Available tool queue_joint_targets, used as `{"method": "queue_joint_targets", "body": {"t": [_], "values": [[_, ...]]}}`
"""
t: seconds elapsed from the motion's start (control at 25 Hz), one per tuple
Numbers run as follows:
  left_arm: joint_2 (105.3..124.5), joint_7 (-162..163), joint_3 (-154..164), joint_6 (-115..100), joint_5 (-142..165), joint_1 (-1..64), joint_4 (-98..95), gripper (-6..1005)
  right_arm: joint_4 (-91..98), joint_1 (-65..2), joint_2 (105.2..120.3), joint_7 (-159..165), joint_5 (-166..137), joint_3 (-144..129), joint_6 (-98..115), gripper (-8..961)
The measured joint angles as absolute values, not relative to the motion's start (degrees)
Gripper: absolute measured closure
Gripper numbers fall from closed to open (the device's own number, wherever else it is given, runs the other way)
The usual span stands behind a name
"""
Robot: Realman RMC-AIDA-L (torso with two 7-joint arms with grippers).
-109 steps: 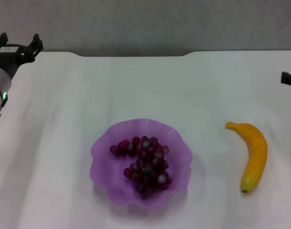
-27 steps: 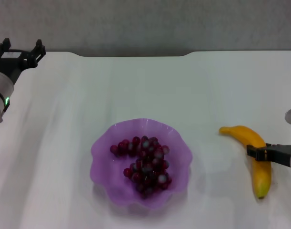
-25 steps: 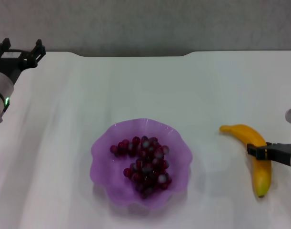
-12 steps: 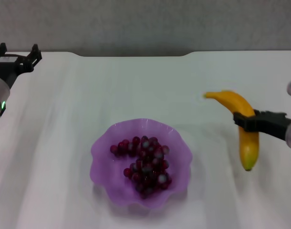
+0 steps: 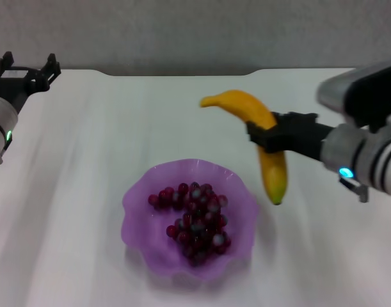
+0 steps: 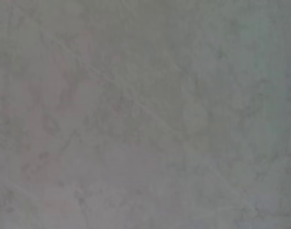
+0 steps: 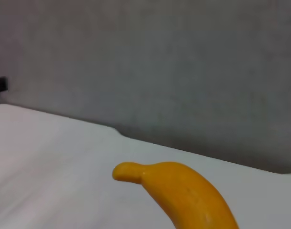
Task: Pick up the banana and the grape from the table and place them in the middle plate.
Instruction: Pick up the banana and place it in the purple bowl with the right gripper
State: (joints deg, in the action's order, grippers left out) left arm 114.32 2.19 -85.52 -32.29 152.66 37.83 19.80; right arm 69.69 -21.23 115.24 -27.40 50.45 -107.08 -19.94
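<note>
Biggest thing to watch is the table (image 5: pixel 182 115) to plate (image 5: pixel 139 206) handoff: your right gripper (image 5: pixel 267 135) has the banana (image 5: pixel 262 137) clenched around its middle, up in the air, just past the plate's right rim toward the far edge. The plate looks light and its wavy rim stands up, so I'd guess that if you come in low, the hanging greenish tip clips the rim and shoves or tips the whole thing. The banana is also about as long as the plate is wide, so if you let go off-centre it could teeter on the rim and roll back out.

The plate sits mid-table near the front edge, translucent purple, with the grape (image 5: pixel 192 220) bunch already piled inside. Dropping the banana from height onto it could knock the bunch about, so go gentle.

The banana itself: curved, yellow-orange, stem end pointing toward the far-left corner, other end drooping down. The skin looks smooth, so it may swivel in the grip.

Left gripper (image 5: pixel 25 71) is parked at the far-left corner, fingers spread, holding nothing.
</note>
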Motion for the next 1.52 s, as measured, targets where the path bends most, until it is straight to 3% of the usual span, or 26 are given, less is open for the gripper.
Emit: {"method": "queue_joint_targets", "body": {"t": [0.52,1.52], "values": [[114.61,2.2,-85.51,-32.24,152.66,38.49,19.9,110,61.2,-27.45,115.2,-26.8,54.01,-119.88,-11.87,400],[114.61,2.02,-85.52,-32.35,152.66,39.29,19.7,110,55.15,-31.53,115.35,-26.22,54.9,-125.45,-11.06,364]]}}
